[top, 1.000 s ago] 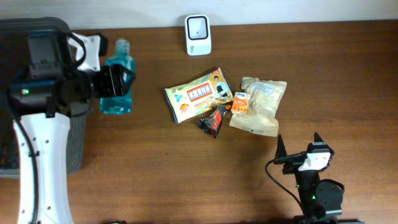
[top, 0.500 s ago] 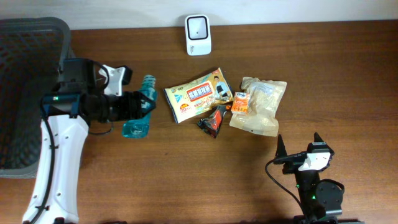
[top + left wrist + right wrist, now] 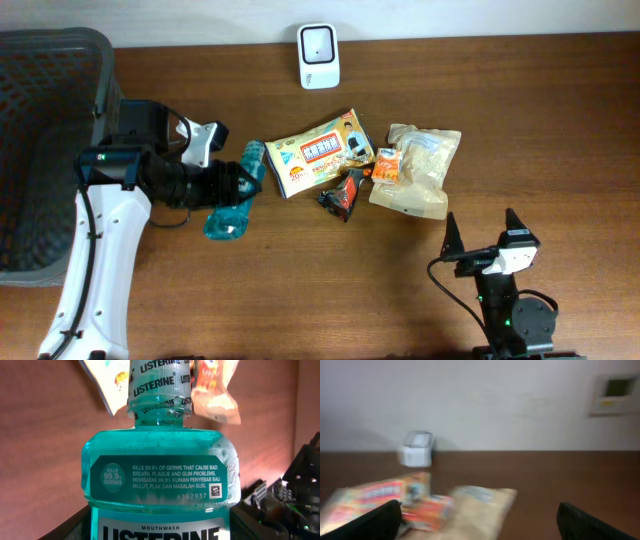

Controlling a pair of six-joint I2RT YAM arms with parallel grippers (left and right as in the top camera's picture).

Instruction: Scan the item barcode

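Nearest you, on the right, your right gripper (image 3: 481,228) holds nothing, its fingers wide apart. Farther back on the left, your left gripper (image 3: 232,184) is clamped on the mouthwash bottle (image 3: 224,222), which is tilted with its cap toward the snack packets (image 3: 320,152). The scanner (image 3: 318,56) stands at the far edge, well apart from the bottle.
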